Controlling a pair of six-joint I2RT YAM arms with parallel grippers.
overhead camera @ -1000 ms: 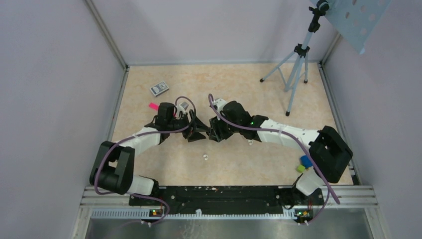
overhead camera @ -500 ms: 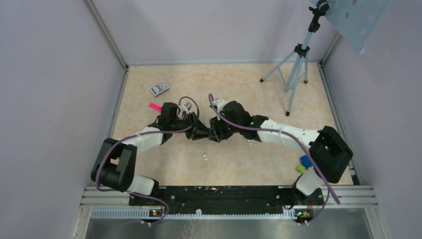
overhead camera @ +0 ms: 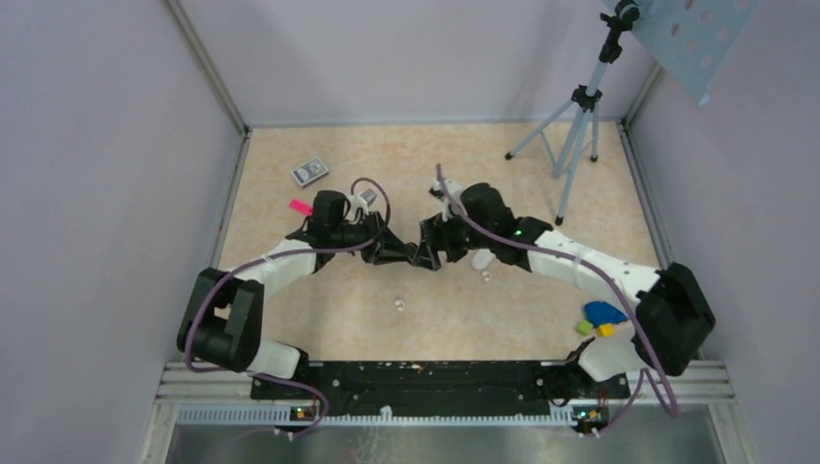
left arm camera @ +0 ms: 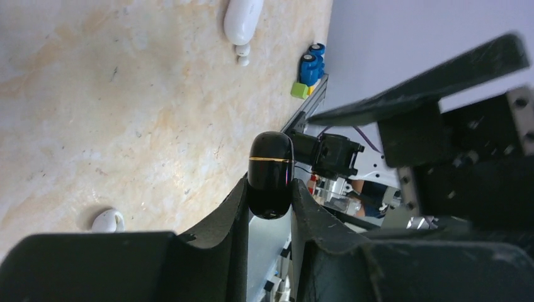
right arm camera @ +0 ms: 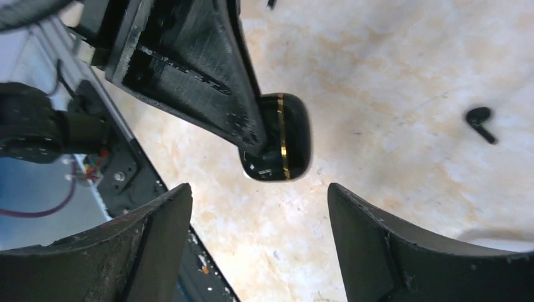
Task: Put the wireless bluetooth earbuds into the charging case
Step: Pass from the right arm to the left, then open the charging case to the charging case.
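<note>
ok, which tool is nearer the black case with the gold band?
Left. The left tool is shut on the black case, pinching one end. The right tool is open just short of it, fingers spread and not touching it.

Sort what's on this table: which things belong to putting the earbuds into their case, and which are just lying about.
Belongs to the job:
black case, gripped by the left gripper
black earbud
white case
white earbud beside it, another lying apart

Just lying about:
patterned box
pink strip
coloured blocks
tripod
</note>
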